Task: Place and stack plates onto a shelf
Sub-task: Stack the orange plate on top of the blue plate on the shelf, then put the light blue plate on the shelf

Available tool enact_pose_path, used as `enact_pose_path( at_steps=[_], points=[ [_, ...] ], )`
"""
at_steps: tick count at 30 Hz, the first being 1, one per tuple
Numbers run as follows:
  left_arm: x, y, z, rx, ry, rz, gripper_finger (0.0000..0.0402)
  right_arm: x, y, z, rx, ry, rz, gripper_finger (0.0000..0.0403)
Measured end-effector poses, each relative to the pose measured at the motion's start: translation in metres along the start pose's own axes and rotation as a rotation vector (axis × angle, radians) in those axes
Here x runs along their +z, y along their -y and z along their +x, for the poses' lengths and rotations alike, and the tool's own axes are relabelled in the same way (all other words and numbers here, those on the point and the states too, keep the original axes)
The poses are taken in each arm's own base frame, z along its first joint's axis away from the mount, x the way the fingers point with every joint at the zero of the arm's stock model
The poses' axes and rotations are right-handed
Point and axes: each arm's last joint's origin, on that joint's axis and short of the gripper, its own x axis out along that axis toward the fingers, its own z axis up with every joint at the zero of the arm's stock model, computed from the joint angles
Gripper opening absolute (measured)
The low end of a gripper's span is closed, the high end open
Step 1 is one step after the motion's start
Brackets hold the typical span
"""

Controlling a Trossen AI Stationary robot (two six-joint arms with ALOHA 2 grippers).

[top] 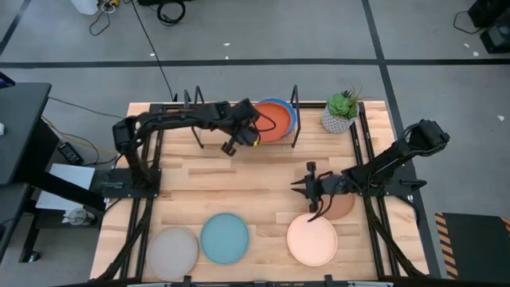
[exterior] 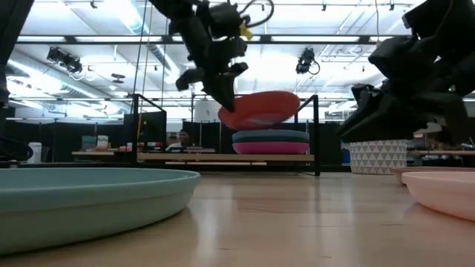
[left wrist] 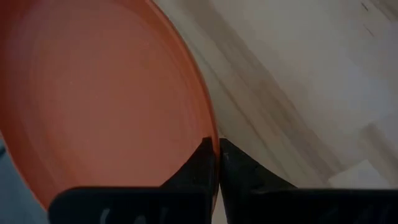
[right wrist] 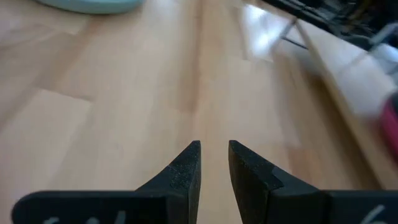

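Note:
My left gripper (top: 241, 134) is over the shelf (exterior: 185, 157) at the table's far side, shut on the orange plate (exterior: 260, 110). That plate hangs tilted just above a stack on the shelf: a blue plate (exterior: 271, 136) on a magenta plate (exterior: 271, 147). My right gripper (top: 309, 188) hovers open above the tabletop, beside the brown plate (top: 343, 206) and just beyond the cream plate (top: 312, 239). Both of those lie flat on the table. The light teal plate (top: 225, 237) and the grey plate (top: 173, 251) lie flat near the table's near edge. My left gripper pinches the orange plate's rim (left wrist: 211, 134) on the side toward the table's left. One finger (left wrist: 196, 165) lies over the plate's inner face and the other (left wrist: 239, 171) outside the rim. The fingers slant down from the left. The plate is tilted, its far-right side higher.
A small potted green plant (top: 341, 112) stands at the far right, next to the shelf's black wire upright (top: 295, 108). Bare wooden tabletop (top: 239, 179) lies between the shelf and the near row of plates. Black arm frames run along both table sides.

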Motion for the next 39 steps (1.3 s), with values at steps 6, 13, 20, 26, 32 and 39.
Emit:
enact_pose_path(
  at_steps=[6,13,20,26,32,39],
  points=[
    [-0.02,-0.014,0.028,0.021,0.009,0.063,0.0024,0.004,0.009,0.001,-0.052,0.077,0.063,0.0088],
    [-0.023,-0.017,0.046,0.068,-0.041,0.061,0.0033,0.001,0.008,0.001,-0.028,0.049,0.048,0.0088],
    [-0.014,-0.019,0.033,0.108,-0.01,-0.086,0.0092,0.0,0.008,0.001,-0.021,0.046,0.009,0.0088],
    [-0.007,-0.024,0.025,0.193,0.013,-0.199,0.0131,0.003,0.009,0.001,-0.026,0.076,-0.048,0.0088],
    [-0.004,-0.018,0.032,0.189,-0.021,-0.342,0.0125,0.004,0.013,0.003,-0.045,0.084,-0.067,0.0088],
    [0.037,0.012,0.004,0.091,0.04,-0.655,0.0117,0.001,0.019,0.005,-0.075,0.059,-0.095,0.0088]
  ],
)
